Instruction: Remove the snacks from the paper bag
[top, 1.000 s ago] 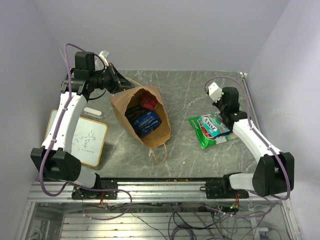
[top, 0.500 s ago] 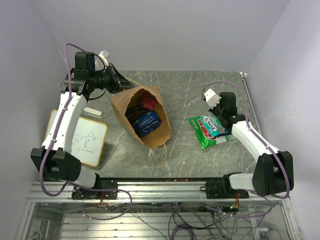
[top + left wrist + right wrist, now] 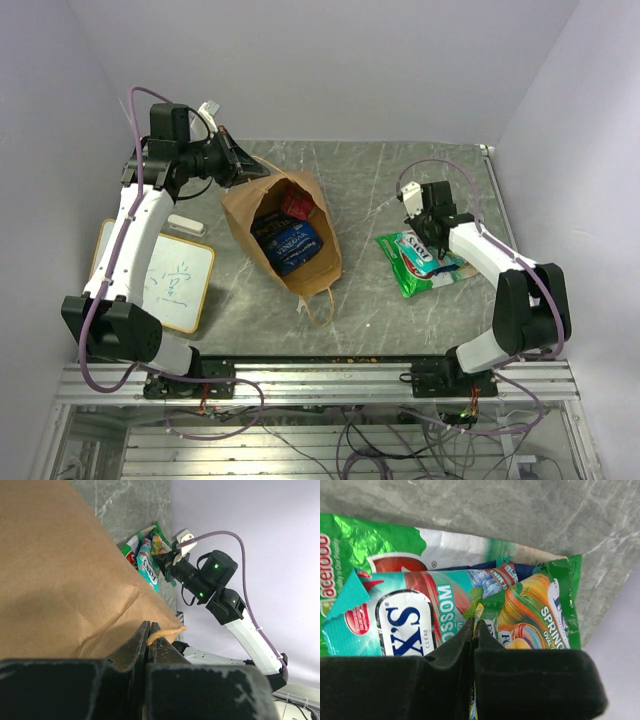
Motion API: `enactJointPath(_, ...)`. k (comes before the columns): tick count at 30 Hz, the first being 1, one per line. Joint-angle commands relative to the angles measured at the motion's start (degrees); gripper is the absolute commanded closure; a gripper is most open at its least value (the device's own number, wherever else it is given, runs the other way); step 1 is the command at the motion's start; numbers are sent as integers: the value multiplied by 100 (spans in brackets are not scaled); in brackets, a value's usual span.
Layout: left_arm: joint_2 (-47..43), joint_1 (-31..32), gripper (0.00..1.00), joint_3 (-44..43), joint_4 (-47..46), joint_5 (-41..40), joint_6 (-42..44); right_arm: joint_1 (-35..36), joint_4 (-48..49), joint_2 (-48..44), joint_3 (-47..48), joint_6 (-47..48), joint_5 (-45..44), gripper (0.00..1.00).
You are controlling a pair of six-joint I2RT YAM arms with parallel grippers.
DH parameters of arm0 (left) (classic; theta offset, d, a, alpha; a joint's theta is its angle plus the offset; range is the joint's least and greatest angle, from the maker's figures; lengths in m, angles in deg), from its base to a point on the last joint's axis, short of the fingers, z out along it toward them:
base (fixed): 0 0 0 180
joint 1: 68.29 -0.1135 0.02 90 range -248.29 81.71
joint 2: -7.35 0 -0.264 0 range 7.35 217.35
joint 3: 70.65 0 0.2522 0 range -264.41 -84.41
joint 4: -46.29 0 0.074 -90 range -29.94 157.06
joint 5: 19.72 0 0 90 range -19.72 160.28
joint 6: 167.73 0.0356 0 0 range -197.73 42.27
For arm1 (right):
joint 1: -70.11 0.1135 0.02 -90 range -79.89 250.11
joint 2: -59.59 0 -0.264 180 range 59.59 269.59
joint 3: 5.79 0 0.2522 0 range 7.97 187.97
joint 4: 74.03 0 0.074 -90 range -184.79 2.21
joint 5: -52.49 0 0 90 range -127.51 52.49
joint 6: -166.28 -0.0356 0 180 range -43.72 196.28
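Note:
The brown paper bag (image 3: 322, 262) lies on the table with its mouth facing up. Inside show a blue packet (image 3: 290, 242) and a small red one (image 3: 296, 206). My left gripper (image 3: 255, 172) is shut on the bag's string handle (image 3: 167, 631) at the far rim, with the bag wall (image 3: 60, 570) right beside it. To the right, snacks lie in a pile: a green-white packet (image 3: 380, 545), a teal one (image 3: 420, 610) and a yellow-green one (image 3: 535, 610). My right gripper (image 3: 477, 625) is shut on an edge of the yellow-green packet, over that pile (image 3: 418, 268).
A small whiteboard (image 3: 180, 285) with writing lies at the left, with a white eraser (image 3: 185, 225) just behind it. The bag's other string handle (image 3: 320, 305) trails toward the near edge. Walls close in the table at the back and on both sides.
My right wrist has swung to the left and turned down over the pile of packets. The left arm and the bag have not moved.

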Motion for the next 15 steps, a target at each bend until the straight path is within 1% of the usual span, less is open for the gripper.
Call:
enactJointPath(1,-96,-64,93,15,-85,81,82,69,-313,233,340,-917,289,100)
enactJointPath(5,-119,-64,93,49,-82,76,81,69,-273,250,360,-1362,407,96)
enactJointPath(8,-128,-65,93,65,-96,82,75,67,-165,223,275,-1756,315,89)
enactJointPath(15,-138,-63,93,91,-83,97,88,60,-150,168,161,-2424,228,89)
